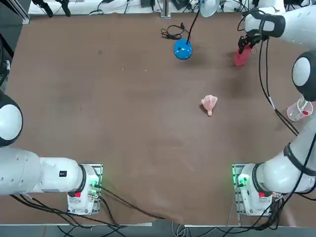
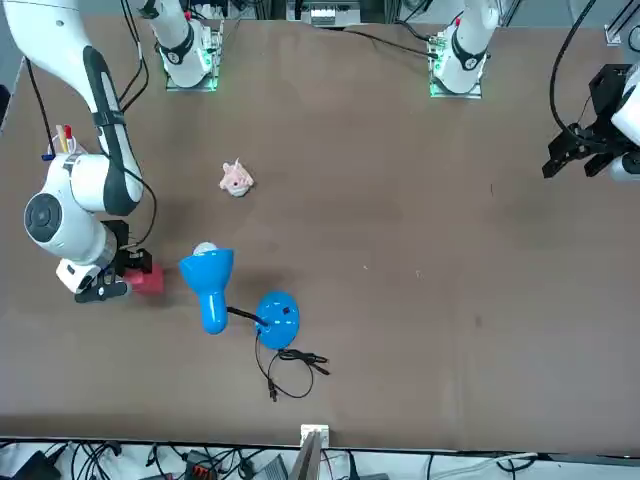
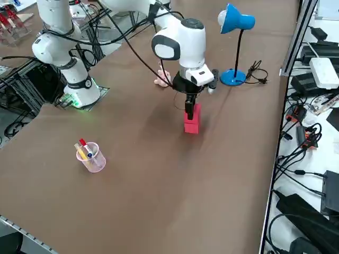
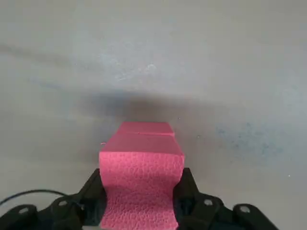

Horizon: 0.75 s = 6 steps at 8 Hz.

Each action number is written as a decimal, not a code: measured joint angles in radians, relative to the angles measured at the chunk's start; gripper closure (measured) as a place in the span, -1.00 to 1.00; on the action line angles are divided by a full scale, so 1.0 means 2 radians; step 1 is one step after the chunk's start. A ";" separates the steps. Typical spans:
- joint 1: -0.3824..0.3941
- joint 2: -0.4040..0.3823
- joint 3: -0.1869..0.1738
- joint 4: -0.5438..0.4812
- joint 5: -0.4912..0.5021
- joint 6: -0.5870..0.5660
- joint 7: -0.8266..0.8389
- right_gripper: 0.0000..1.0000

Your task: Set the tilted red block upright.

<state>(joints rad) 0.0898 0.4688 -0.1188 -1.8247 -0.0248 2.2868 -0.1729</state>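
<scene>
While the right gripper (image 3: 189, 103) holds the red block (image 3: 191, 119) from above at the far right part of the table (image 1: 123, 123), the scene reads as follows.

Step in hand: the block appears close to upright in the right side view, its base on or just above the table; whether it touches cannot be told. This looks like the placing stage.

Jaw state: pinching the block's upper part, one finger (image 4: 93, 191) on each side, as the wrist view shows.

Block position: near the table's far edge, well apart from the blue lamp (image 1: 182, 49) and the pink lump (image 1: 209, 103).

Next move: probably to settle the base flat on the table, then spread the fingers gently and lift straight up so the block is not tipped.

Risk: a release with the block slanted could topple it.

Container: a clear cup (image 3: 93, 157) near the right edge of the table holds pens, red and yellow among them.
</scene>
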 joint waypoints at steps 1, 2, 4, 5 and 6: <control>0.000 0.000 0.000 0.000 0.000 0.001 0.000 -0.40; 0.000 0.000 0.000 0.000 0.000 0.001 0.000 -0.40; 0.000 0.003 0.000 0.000 0.000 0.003 0.000 -0.40; 0.000 0.003 0.000 0.000 0.000 0.004 0.000 -0.40; 0.000 0.003 0.000 0.000 0.000 0.004 0.000 -0.40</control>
<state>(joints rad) 0.0889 0.4755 -0.1189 -1.8243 -0.0245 2.2952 -0.1729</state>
